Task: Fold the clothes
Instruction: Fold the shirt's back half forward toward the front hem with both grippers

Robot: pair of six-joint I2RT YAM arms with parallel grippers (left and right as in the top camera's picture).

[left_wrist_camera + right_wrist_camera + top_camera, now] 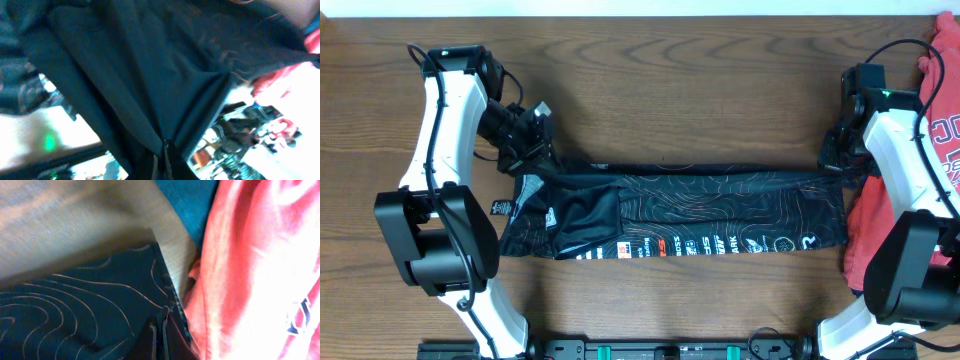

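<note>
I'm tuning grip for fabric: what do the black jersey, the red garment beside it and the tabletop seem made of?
Black jersey: thin, smooth synthetic knit, probably polyester; it hangs in soft folds, with printed orange contour lines. Red garment: likely similar light fabric, judging by its soft crumples. Table: matte dark brown wood or wood-look laminate, with visible grain.

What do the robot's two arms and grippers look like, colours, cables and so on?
Both match. The left arm and right arm have smooth white link shells joined by bulky black rounded joint housings, with thin black cables looping along them. A small green light glows on the right arm's far joint. The left gripper and right gripper have dark, flat fingers.
</note>
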